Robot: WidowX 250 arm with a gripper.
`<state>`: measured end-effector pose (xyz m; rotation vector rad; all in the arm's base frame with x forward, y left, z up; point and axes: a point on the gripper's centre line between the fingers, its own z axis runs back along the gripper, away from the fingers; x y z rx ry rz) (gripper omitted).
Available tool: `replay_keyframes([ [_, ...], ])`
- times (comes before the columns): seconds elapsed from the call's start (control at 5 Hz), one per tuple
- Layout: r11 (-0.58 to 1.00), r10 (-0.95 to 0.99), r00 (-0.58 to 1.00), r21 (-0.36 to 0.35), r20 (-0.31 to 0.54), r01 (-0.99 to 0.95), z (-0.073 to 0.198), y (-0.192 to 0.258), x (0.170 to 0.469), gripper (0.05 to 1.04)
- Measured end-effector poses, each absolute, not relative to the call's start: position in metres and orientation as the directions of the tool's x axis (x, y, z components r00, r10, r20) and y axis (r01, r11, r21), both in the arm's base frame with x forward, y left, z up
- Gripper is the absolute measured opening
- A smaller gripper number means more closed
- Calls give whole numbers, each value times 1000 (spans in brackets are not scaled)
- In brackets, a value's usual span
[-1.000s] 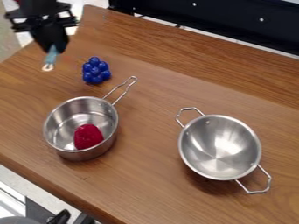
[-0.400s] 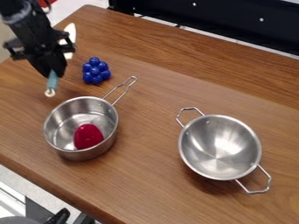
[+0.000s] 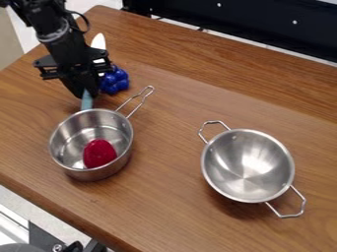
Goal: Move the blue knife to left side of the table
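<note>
Knife clamped in the tool, left part of worktop

We see the knife near the upper left of the view, just beyond the saucepan. Light-blue handle points down toward the pan's far rim; white blade runs up behind the tool, its rounded tip toward the far end of the worktop. We can't tell if the handle's end touches the rim, or if the knife clears the wood.

Tool state: jaws closed on the handle, apart only by its thickness. It points down, slightly tilted, and we have the black arm entering from the top left.

Right beside the tool we've got the blue grape bunch, partly hidden by it. We can't tell if they touch.

Saucepan is upright, long wire handle angled to the upper right. Red piece lies in it, toward the lower right of the pan floor.

Well apart on the right: two-handled metal bowl, upright, one loop handle at its upper left, the other at its lower right.

Behind the worktop, we see a dark panel along the top right.
</note>
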<state>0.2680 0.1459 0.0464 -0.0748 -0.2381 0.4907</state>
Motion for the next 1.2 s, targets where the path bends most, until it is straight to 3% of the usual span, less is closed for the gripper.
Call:
replay_keyframes([
  [0.2, 871, 492, 838, -118, 237, -477, 39, 151, 273, 253],
  [0.4, 862, 507, 839, -136, 198, -489, 41, 149, 272, 426],
  [0.8, 843, 536, 827, -142, 170, -518, 48, 149, 272, 963],
  [1.2, 790, 613, 770, -169, 178, -590, 87, 147, 278, 998],
])
